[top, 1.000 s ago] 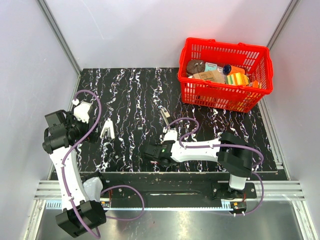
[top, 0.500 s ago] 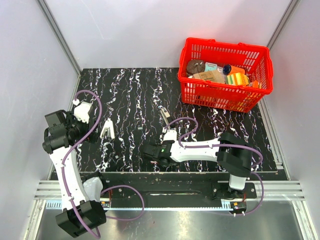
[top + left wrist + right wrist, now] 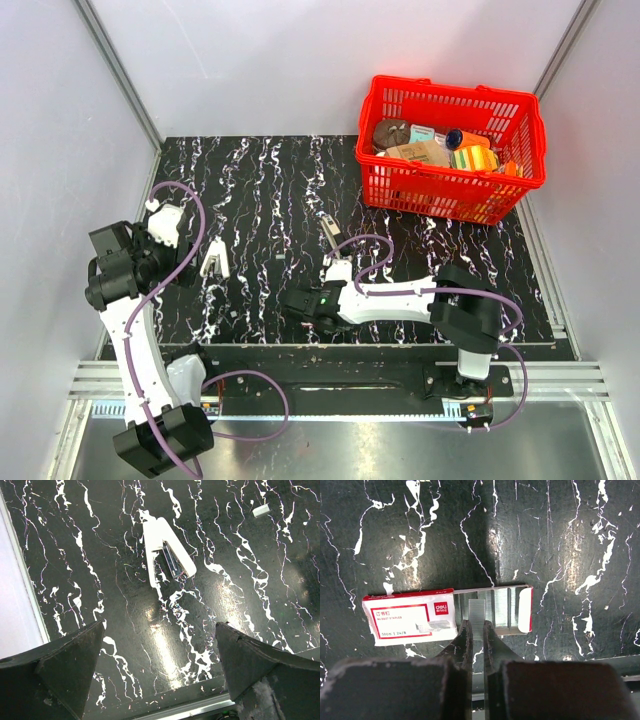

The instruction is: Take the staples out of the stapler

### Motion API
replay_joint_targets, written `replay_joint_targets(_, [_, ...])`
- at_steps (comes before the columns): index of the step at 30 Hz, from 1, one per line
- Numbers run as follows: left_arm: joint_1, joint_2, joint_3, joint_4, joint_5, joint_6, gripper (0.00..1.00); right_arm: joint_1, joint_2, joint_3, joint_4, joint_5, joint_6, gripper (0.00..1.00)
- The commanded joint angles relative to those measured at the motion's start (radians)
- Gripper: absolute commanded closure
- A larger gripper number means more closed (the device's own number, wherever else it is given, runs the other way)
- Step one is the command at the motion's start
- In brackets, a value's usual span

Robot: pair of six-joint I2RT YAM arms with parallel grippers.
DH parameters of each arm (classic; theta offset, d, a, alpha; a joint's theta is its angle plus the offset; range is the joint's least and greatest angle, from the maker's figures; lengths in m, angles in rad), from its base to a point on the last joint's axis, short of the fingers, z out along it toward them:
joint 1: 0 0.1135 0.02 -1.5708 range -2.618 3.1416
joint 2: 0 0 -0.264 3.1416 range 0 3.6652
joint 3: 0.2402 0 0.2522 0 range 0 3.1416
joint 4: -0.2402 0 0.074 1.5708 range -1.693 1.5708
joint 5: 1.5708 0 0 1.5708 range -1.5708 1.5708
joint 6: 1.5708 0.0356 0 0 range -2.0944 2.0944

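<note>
The white stapler lies swung open on the black marbled table, its metal staple channel showing; it also shows in the top view. My left gripper is open and empty, hovering nearer to me than the stapler, with one finger on each side. It sits left of the stapler in the top view. My right gripper is shut on a strip of staples, held over the pulled-out tray of a red-and-white staple box. In the top view my right gripper hides the box.
A red basket of assorted items stands at the back right. A small slim metal piece lies mid-table. A tiny white scrap lies right of the stapler. The table's near edge runs just behind both grippers.
My right gripper has crept slightly left. My left arm has shifted a little. The stapler has not moved.
</note>
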Motion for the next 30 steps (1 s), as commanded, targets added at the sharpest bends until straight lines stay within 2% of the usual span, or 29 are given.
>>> replay_joint_targets(1, [0.005, -0.012, 0.019, -0.004, 0.006, 0.017, 0.01, -0.002, 0.01, 0.038, -0.009, 0.044, -0.009, 0.92])
replay_joint_targets(15, [0.005, -0.009, 0.019, -0.004, 0.005, 0.023, 0.01, -0.011, 0.014, 0.033, 0.0, 0.041, -0.015, 0.84])
replay_joint_targets(17, [0.005, -0.009, 0.018, -0.006, 0.006, 0.02, 0.01, -0.011, 0.014, 0.03, 0.0, 0.038, -0.017, 0.8])
replay_joint_targets(20, [0.005, -0.009, 0.025, -0.012, 0.008, 0.023, 0.01, -0.013, 0.013, 0.031, 0.0, 0.036, -0.02, 0.68])
replay_joint_targets(24, [0.005, -0.018, 0.021, -0.021, 0.011, 0.026, 0.01, -0.013, -0.001, 0.028, -0.001, 0.036, -0.018, 0.6])
replay_joint_targets(30, [0.005, -0.027, 0.016, -0.027, 0.019, 0.031, 0.01, -0.011, -0.035, 0.024, 0.016, 0.039, -0.018, 0.59])
